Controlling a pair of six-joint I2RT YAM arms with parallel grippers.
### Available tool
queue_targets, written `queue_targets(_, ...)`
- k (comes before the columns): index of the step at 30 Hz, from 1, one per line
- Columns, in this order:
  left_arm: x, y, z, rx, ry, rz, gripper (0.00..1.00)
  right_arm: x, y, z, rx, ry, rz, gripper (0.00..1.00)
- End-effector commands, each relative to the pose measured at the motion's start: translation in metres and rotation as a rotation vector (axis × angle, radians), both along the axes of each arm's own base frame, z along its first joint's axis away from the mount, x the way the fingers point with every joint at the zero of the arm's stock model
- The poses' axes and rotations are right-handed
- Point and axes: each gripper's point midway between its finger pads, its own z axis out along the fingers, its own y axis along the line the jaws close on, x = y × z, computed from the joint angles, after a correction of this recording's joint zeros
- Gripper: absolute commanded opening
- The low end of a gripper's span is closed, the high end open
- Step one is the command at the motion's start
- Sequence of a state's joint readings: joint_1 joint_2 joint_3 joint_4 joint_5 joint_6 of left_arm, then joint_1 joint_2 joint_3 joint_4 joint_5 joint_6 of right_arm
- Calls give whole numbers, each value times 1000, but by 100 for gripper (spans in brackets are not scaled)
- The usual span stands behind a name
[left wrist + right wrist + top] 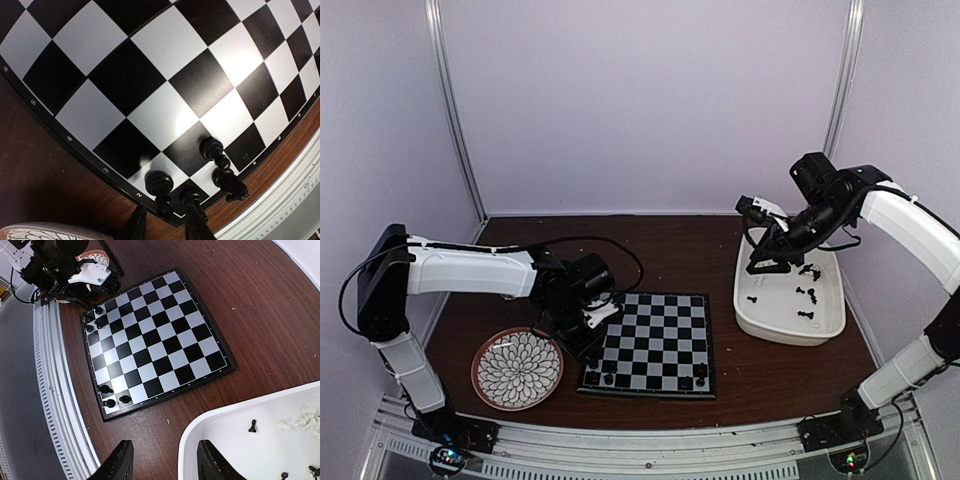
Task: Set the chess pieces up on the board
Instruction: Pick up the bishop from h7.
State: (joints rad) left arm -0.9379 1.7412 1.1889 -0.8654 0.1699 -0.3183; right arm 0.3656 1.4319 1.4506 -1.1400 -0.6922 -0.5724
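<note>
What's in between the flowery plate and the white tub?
The board lies between the flowery plate and the white tub, and the left gripper hangs over the board's plate-side edge. The top view shows it.

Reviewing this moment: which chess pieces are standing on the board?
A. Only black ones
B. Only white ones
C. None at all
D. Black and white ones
A. The chess pieces standing on the board are all black, grouped at the two corners of its near edge. The white pieces show only in the white tub.
</note>
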Motion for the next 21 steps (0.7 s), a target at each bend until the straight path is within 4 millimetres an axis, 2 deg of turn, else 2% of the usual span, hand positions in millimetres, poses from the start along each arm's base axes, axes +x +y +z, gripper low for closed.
queue_targets(1, 4, -3, -2, 13, -19, -18, 27, 3, 0, 6, 10, -14, -1, 47)
queue_targets(11, 9, -8, -2, 4, -39, -20, 19, 1, -1, 4, 7, -17, -2, 47)
queue_targets(17, 12, -13, 1, -13, -48, -21, 24, 1, -2, 5, 6, -19, -4, 46)
queue_targets(21, 12, -16, 2, -25, -47, -22, 16, 1, -2, 5, 6, -19, -4, 46)
